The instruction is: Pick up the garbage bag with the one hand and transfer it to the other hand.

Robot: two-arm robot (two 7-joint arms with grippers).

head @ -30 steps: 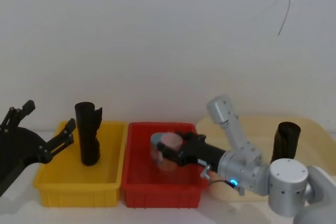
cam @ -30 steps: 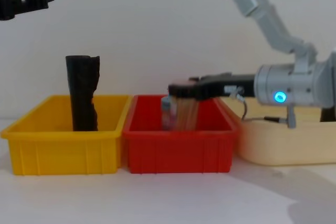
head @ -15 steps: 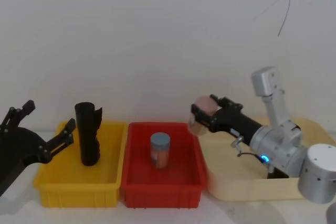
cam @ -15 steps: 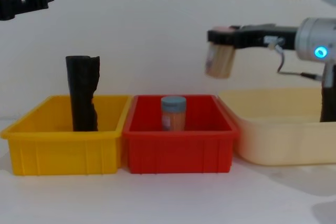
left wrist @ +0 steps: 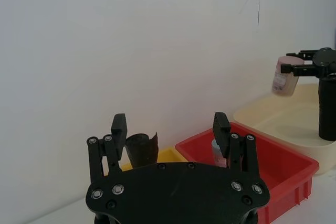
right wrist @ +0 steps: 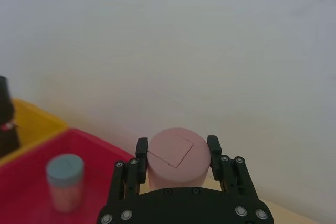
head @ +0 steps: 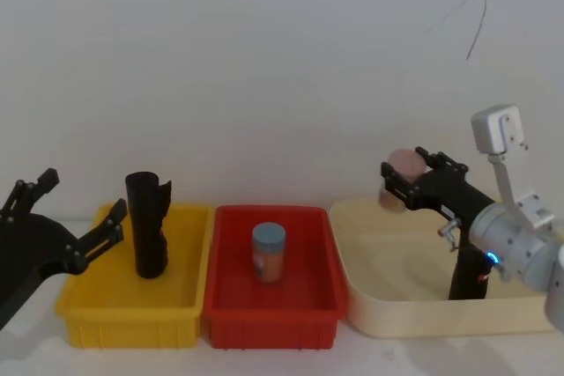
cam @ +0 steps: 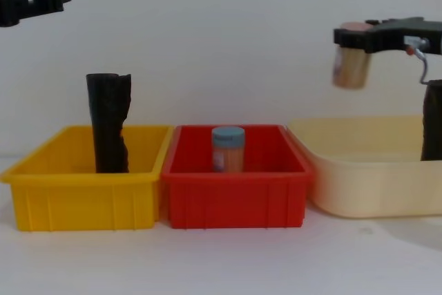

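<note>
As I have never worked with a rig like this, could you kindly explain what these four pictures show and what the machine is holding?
This is a two-armed robot, photographed by its own cameras: one on its head, one on its chest, and one on each wrist.

On the white table stand three containers in a row: a yellow plastic bin, a red plastic bin and a wide cream tray.

A tall black roll of crinkly garbage bag stands upright in the yellow bin. A short blue-lidded jar stands in the red bin. Another black roll stands in the cream tray.

The left hand is open, beside the yellow bin, holding nothing. The right hand is closed around a pink-lidded jar, held in the air above the cream tray.
</note>
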